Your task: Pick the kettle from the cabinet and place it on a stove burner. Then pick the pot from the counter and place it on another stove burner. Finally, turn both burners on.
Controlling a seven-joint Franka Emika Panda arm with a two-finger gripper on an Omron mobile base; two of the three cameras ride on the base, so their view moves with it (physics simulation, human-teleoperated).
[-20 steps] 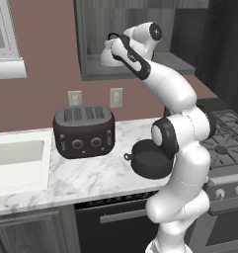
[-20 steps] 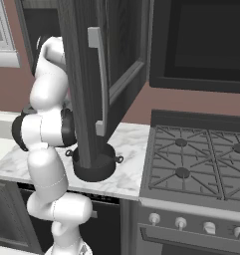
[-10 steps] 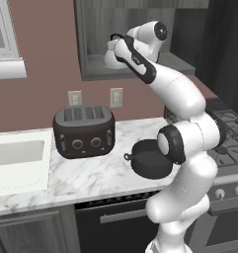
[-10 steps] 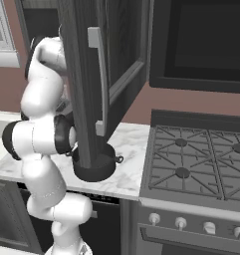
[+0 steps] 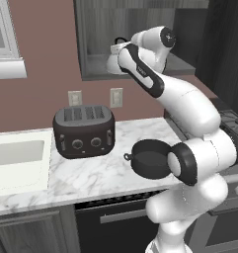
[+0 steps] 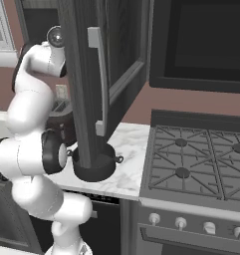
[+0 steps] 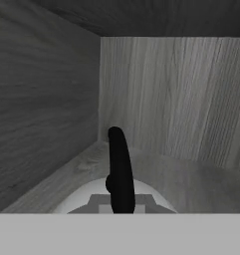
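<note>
Arm (image 5: 189, 104) rises from lower right of left base view, elbow bent over the counter (image 5: 91, 173), forearm angled up and left into the open cabinet (image 5: 98, 69); hand reaches into the shelf niche, wrist level with the shelf; in right base view the arm (image 6: 34, 99) stands left of the open cabinet door (image 6: 91, 74), upper link bent in toward the niche.

Kettle (image 5: 113, 62) sits at the niche's front, on or just above the shelf, cannot tell which; white body partly hidden behind the forearm, black handle arching above it; in hand view its handle (image 7: 120, 169) stands upright dead centre, pale dome (image 7: 91, 196) just below, grey wood walls behind and to the left.

Gripper: fingertips not visible; jaws partly open, apparently clenched on the kettle handle, contact itself hidden.

Pot (image 5: 150, 158) on the counter just right of the toaster (image 5: 84, 131), partly behind the arm's lower joint; in right base view the pot (image 6: 94, 167) stands near the stove (image 6: 196, 159); burners bare.
</note>
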